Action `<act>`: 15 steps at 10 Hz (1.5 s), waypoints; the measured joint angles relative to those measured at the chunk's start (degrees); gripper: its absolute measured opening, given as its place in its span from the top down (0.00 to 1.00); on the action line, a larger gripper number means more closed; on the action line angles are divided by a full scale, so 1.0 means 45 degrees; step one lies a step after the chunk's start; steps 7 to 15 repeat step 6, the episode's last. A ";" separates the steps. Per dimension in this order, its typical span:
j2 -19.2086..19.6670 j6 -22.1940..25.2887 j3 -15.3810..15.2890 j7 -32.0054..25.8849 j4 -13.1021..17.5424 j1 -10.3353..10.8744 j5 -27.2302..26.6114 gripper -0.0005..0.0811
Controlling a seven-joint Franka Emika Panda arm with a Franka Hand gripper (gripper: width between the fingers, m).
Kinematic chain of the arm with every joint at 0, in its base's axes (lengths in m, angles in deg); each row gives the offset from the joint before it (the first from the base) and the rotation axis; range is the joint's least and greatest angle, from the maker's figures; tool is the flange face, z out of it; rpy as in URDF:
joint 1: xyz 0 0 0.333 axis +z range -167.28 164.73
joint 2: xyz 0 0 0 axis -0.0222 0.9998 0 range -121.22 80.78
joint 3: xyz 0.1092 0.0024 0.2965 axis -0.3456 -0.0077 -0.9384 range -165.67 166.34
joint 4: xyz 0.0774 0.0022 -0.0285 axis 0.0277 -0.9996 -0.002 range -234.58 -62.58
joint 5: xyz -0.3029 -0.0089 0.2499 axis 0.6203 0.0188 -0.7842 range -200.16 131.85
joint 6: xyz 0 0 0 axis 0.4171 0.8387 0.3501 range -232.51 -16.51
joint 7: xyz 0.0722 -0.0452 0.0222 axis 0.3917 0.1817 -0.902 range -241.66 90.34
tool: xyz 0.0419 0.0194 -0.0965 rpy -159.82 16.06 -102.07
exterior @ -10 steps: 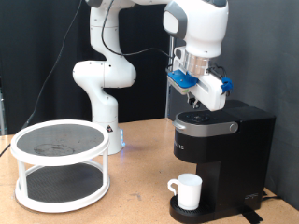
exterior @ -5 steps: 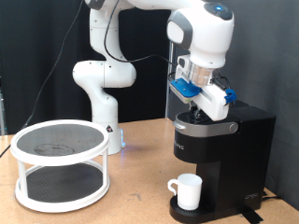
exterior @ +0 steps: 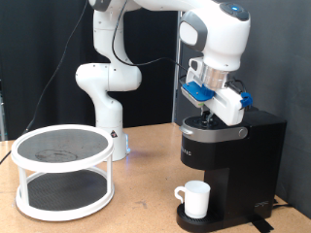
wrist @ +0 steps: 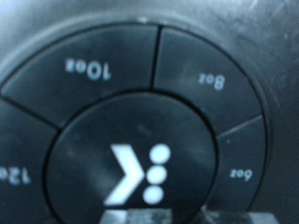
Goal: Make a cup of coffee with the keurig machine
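Observation:
The black keurig machine (exterior: 238, 155) stands at the exterior view's right with its lid down. The white cup (exterior: 194, 199) sits on its drip base under the spout, handle to the left. My gripper (exterior: 207, 118) points down onto the machine's top at the lid's front. The wrist view is filled by the round button panel (wrist: 140, 121), with the 10oz, 8oz and 6oz buttons around a lit K button (wrist: 138, 175). My fingertips (wrist: 154, 217) show together at the picture's edge, just over the K button, with nothing held between them.
A white two-tier round rack (exterior: 60, 170) with dark mesh shelves stands at the exterior view's left on the wooden table (exterior: 136, 209). The arm's white base (exterior: 102, 87) rises behind it. A black curtain hangs at the back.
The arm's wrist has swung a little to the exterior view's right and lower, with the fingertips staying on top of the machine. The cup and machine have not moved.

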 joint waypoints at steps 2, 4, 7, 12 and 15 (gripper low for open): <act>-0.0420 -0.0004 -0.0003 -0.1226 -0.0408 -0.0071 -0.0533 0.99; -0.1227 0.0275 0.0121 -0.2685 -0.0826 -0.0370 -0.1769 0.99; -0.1933 0.1408 0.0370 -0.3427 -0.0846 -0.0657 -0.2819 0.99; -0.1933 0.1408 0.0370 -0.3427 -0.0846 -0.0657 -0.2819 0.99; -0.1933 0.1408 0.0370 -0.3427 -0.0846 -0.0657 -0.2819 0.99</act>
